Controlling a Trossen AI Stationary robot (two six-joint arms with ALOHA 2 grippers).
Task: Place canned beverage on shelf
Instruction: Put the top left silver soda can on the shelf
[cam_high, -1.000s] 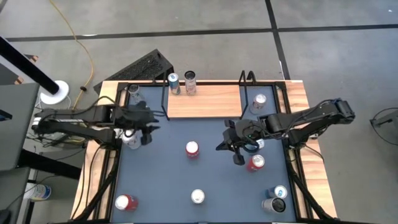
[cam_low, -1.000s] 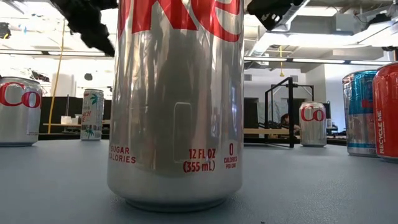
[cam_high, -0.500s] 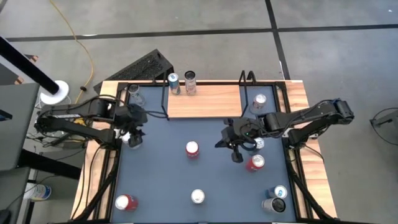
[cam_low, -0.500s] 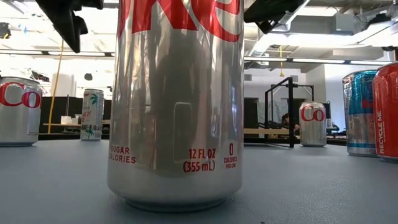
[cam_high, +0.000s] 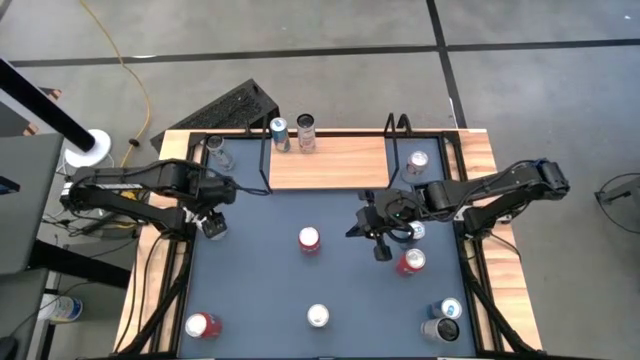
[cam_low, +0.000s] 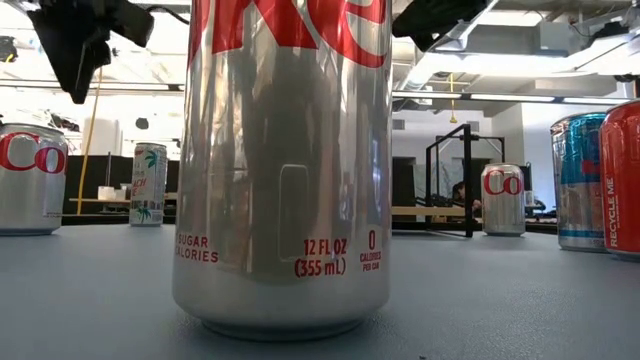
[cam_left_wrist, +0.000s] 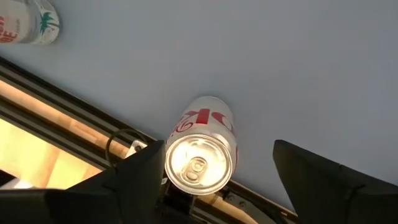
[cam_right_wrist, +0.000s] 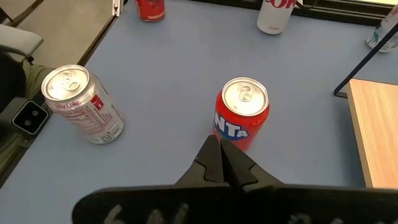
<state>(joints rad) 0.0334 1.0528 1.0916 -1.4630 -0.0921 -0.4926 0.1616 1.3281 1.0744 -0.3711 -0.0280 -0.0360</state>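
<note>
My left gripper points straight down, open, above a silver Diet Coke can that stands upright on the blue-grey tabletop by the left rail. Its fingers stand on either side of the can from above, and the low view shows them higher than the can top. My right gripper is shut and hangs in the air, slanting down toward a red Fanta can. The shelf, a light-wood board in a black rail, lies at the table's far edge with two cans standing at its back.
Other upright cans dot the table: a red one at centre, a red one under the right arm, a silver one near the front, a red one front left, and two front right. One can stands far left and one far right.
My left gripper has tipped from pointing across the table to pointing straight down and has drawn back a little toward the table's left edge, ending over the silver can. My right arm has kept still, and no can has moved.
</note>
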